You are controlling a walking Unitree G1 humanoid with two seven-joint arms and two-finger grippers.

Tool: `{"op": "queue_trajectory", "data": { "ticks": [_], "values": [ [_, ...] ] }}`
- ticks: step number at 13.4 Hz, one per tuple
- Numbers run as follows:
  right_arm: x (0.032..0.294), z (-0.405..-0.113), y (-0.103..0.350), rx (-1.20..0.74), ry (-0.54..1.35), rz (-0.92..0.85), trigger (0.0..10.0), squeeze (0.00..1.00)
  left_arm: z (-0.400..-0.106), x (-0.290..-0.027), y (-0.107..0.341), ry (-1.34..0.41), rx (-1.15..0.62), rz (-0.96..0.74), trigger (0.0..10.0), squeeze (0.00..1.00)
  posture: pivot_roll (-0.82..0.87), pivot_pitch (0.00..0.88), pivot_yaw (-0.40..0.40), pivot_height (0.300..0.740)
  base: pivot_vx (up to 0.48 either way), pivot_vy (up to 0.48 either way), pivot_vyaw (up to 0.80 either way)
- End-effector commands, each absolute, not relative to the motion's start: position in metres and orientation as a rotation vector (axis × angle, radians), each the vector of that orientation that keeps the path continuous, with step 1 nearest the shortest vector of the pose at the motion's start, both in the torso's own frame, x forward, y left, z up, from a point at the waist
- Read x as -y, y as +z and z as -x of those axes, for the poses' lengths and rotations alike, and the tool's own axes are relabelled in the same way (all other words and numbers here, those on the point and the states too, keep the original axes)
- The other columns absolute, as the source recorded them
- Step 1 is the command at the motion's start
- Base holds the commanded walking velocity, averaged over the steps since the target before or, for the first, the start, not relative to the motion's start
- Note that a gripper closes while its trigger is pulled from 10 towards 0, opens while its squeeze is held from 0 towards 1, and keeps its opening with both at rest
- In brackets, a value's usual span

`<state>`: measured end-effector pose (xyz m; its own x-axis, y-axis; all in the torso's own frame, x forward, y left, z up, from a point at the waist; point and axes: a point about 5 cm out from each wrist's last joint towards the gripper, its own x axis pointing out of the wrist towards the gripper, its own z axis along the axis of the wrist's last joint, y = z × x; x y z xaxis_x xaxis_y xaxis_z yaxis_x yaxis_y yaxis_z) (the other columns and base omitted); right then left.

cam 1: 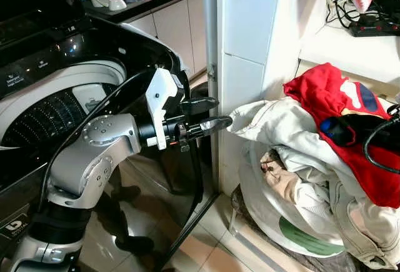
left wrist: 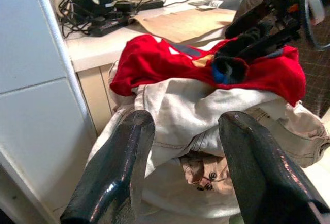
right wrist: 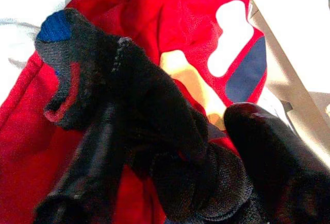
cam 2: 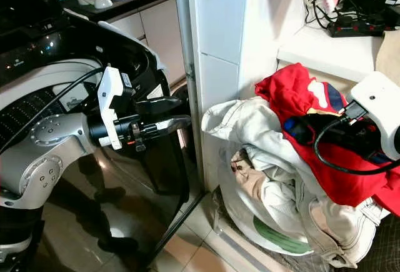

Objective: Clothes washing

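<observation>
Our right gripper (right wrist: pixel 170 147) is open around a black sock (right wrist: pixel 118 105) with a blue toe, fingers not pinching the bunched fabric, which lies on the red garment (cam 1: pixel 337 115) on top of the laundry pile. In the eye views that sock (cam 2: pixel 312 128) sits at the end of our right arm, a black cable looping beside it.

Our left gripper (cam 1: pixel 205 114) is spread, nothing between the fingers (left wrist: pixel 116 167). It hangs in the gap between the washing machine (cam 1: pixel 69 84) and the white tiled pillar (cam 1: pixel 250 47), pointing toward the pile and not touching it.

View differences: the right wrist view gives us the sock's red trim and the white, navy and yellow print on the red garment up close. The left wrist view shows the counter behind the pile with a power strip (left wrist: pixel 98 15) and tangled cables, plus our right gripper on the sock from the opposite side. The eye views give us the washer's open drum (cam 1: pixel 50 109) and its black control panel; we can't make out any contents in the drum.

Containers: a white round laundry basket (cam 1: pixel 281 222) stands on the floor against the pillar, overfilled. A cream jacket (cam 1: pixel 281 128) drapes over its rim, the red garment lies on top, and more pale clothes are stuffed below.
</observation>
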<state>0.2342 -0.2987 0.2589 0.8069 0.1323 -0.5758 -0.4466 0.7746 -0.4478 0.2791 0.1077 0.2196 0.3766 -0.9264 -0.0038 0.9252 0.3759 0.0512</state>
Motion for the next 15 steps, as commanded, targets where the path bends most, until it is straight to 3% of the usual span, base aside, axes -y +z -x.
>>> {"op": "queue_trajectory", "data": {
  "ticks": [1,15],
  "values": [
    [0.298,-0.237,0.262,-0.525,0.332,0.623,0.0,0.0,-0.275,-0.108,0.221,-1.189,0.021,-0.044,10.0,0.0,-0.13,0.0,0.107,0.74,0.0,0.0,0.0],
    [0.304,-0.245,0.251,-0.625,0.435,0.62,0.0,0.0,-0.252,-0.114,0.212,-1.177,-0.043,0.004,10.0,0.0,-0.11,0.0,0.024,0.74,0.0,0.0,0.0]
  ]
}}
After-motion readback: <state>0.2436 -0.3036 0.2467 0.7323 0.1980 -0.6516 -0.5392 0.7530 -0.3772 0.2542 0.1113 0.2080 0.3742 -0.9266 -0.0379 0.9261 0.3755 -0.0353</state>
